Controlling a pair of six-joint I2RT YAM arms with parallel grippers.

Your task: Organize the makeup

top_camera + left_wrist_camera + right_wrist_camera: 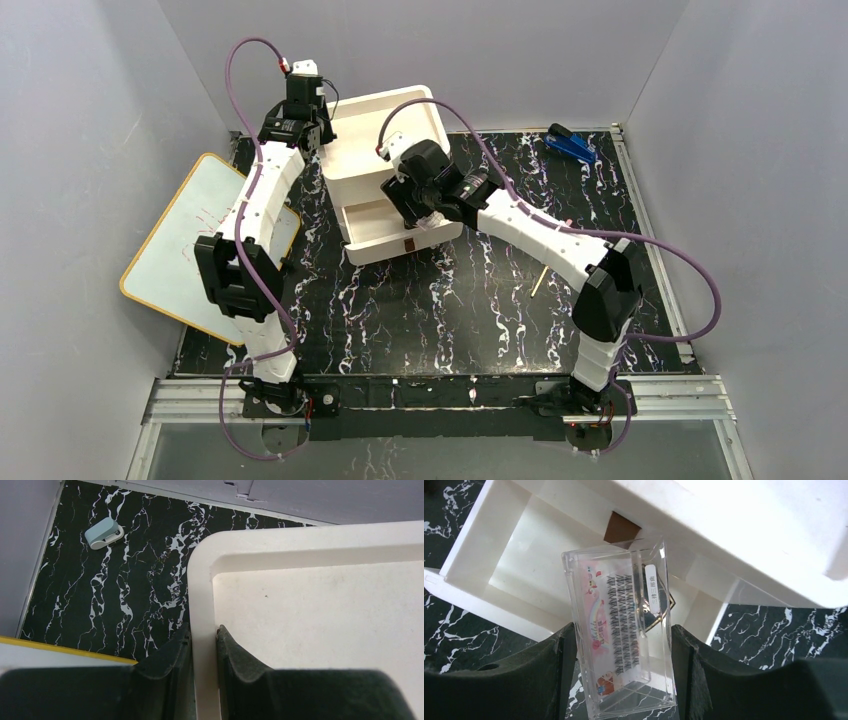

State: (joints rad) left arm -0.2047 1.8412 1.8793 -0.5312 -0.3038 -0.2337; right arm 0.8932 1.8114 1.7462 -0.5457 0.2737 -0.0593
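Note:
A white organizer box [372, 125] stands at the back of the mat with its lower drawer [372, 232] pulled open. My left gripper [318, 140] is shut on the box's left rim [200, 580], one finger on each side. My right gripper [420, 215] hangs over the drawer. It is shut on a clear rectangular case [624, 630] holding a pink multicolour card and rows of black lashes. A black compact [666, 603] with a gold edge lies in the drawer [541, 555], behind the case. A thin stick [539, 281] lies on the mat. The sponge and puff are out of view.
A blue stapler-like object [572, 146] lies at the back right. A white board with a yellow edge [185, 250] overhangs the mat's left side. A small pale-blue object [103, 533] sits by the back left wall. Grey walls close in the sides.

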